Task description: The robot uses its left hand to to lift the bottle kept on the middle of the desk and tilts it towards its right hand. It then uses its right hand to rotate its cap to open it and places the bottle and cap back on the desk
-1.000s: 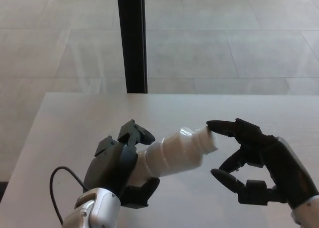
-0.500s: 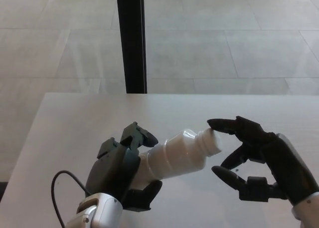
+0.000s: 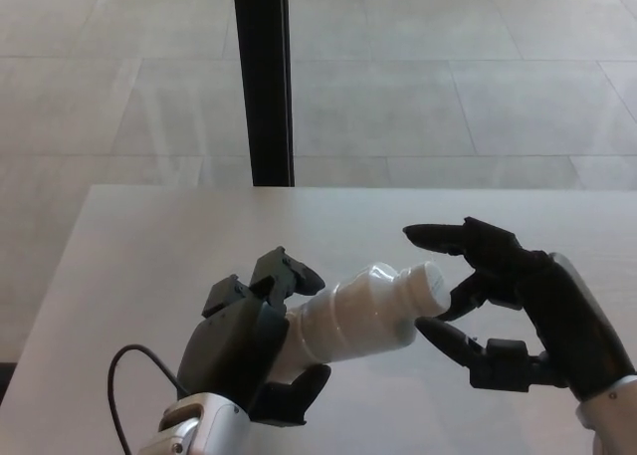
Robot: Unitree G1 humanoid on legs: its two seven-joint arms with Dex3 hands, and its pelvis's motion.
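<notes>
Left hand point(image 3: 251, 350) is wrapped around the lower body of the one white bottle point(image 3: 363, 311), with fingers over the top and the thumb curled beneath, holding it tilted with its neck pointing toward the robot's right. From largest to smallest: one pale worktop point(image 3: 129, 246) fills the lower half of the view, its far edge running straight across and its left edge slanting down toward the near corner. Beyond it lies a tiled floor point(image 3: 448, 77), crossed by one dark upright post point(image 3: 264, 77) that meets the worktop's far edge. Bare surface stretches wide on the left and along the far side, with more room to the right behind the right hand. Two black hands work over the middle. Right hand point(image 3: 498, 311) holds nothing: its fingers are spread, one reaching above the bottle's mouth end and the thumb just below it, bracketing the cap end point(image 3: 430, 284); whether they touch it cannot be told. The bottle sits between both hands, over the worktop's centre. One thin black cable point(image 3: 117, 370) loops beside the left wrist.
</notes>
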